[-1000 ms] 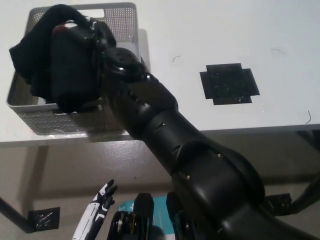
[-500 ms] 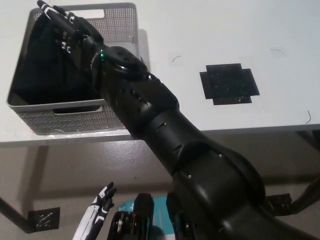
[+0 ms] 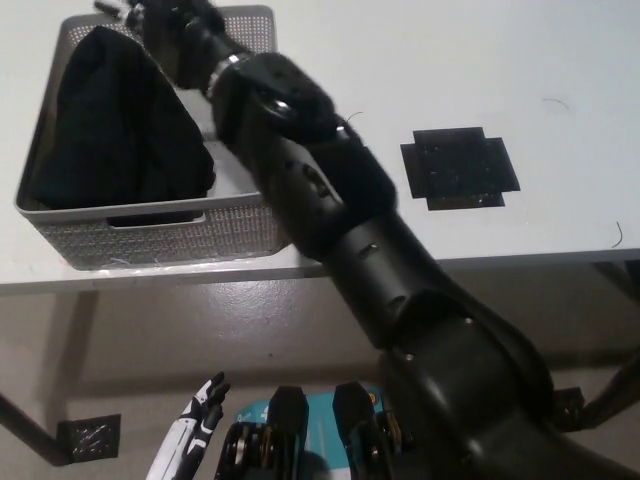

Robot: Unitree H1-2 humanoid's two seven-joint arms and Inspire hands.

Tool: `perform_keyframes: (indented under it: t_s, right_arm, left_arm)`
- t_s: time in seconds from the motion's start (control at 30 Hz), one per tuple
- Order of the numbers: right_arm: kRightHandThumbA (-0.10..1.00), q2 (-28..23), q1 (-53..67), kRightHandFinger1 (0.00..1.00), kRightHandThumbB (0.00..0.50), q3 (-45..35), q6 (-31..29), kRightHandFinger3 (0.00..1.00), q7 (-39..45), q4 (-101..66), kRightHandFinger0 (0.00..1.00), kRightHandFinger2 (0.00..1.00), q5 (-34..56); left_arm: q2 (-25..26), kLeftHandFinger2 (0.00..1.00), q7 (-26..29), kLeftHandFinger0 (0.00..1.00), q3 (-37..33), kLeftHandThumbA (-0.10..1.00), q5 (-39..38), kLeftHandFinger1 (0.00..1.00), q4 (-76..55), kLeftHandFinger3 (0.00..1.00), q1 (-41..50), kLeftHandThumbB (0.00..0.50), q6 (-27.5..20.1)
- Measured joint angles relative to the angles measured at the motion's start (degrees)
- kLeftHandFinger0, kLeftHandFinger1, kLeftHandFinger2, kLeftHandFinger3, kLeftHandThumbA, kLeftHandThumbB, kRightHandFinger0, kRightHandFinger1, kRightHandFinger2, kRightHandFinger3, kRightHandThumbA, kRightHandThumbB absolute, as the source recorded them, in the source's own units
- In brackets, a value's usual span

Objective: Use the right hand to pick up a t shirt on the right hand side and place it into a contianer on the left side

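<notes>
One black t shirt [image 3: 110, 125] lay in the basket [image 3: 160, 232] at the table's [image 3: 400, 60] left edge; right hand [image 3: 170, 25] (fingers apart) held nothing.

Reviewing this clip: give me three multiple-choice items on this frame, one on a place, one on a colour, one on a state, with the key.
1. Where is the t-shirt?
A. inside the basket
B. on the black floor mat
C. in the left hand

2. What colour is the basket?
A. red
B. grey
C. blue

3. What is the right hand holding?
A. the t-shirt
B. the basket's rim
C. nothing

Key: 1 A, the dark cloth lies within the mesh walls. 2 B, its mesh is grey. 3 C, the hand is over the basket's far rim, apart from the cloth.
</notes>
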Motion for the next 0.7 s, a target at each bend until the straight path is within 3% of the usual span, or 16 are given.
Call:
perform_keyframes:
  t_s: [0.07,0.2,0.27,0.33,0.37,0.4,0.6,0.7]
  right_arm:
    - [0.88,-1.9,2.6,1.00,0.480,2.4,0.0,1.00,-0.2,-4.8,1.00,1.00,-2.4]
    - [0.91,-6.2,6.5,1.00,0.463,6.4,-0.3,1.00,-0.4,-12.6,1.00,1.00,-7.3]
    - [0.95,-8.2,8.3,1.00,0.476,7.7,-0.3,1.00,-0.4,-16.3,1.00,1.00,-9.1]
    - [0.89,-10.2,9.9,1.00,0.354,8.6,-0.3,1.00,-0.3,-19.9,1.00,1.00,-10.6]
    - [0.88,-11.6,11.1,1.00,0.353,9.0,-0.3,1.00,-0.3,-22.3,1.00,1.00,-11.5]
    - [0.98,-12.9,12.1,1.00,0.343,9.4,-0.3,1.00,-0.2,-24.5,1.00,1.00,-12.2]
    - [1.00,-20.2,19.2,1.00,0.284,10.6,-0.3,1.00,0.4,-36.7,1.00,1.00,-16.5]
    - [0.99,-23.3,24.2,1.00,0.241,10.7,-0.3,1.00,0.7,-42.7,1.00,1.00,-18.2]
  left_arm:
    - [0.0,1.00,0.0,0.98,0.0,1.00,0.0,1.00,0.0,1.00,0.0,0.313,0.0]
    - [0.0,1.00,0.0,0.96,0.1,1.00,0.0,1.00,0.0,1.00,0.0,0.290,0.0]
    - [0.0,1.00,0.0,0.95,0.1,1.00,0.0,1.00,0.0,1.00,0.0,0.282,0.0]
    - [0.0,1.00,0.0,0.95,0.2,1.00,0.0,1.00,0.1,1.00,0.1,0.278,0.0]
    - [0.0,1.00,0.0,0.95,0.2,1.00,0.0,1.00,0.1,1.00,0.1,0.278,0.0]
    - [0.0,1.00,0.0,0.96,0.2,1.00,0.0,1.00,0.1,1.00,0.1,0.286,0.0]
    - [0.1,1.00,0.0,0.96,0.5,1.00,0.0,1.00,0.1,1.00,0.2,0.257,0.0]
    - [0.1,1.00,0.0,0.97,0.8,1.00,-0.1,1.00,0.1,1.00,0.2,0.271,0.0]
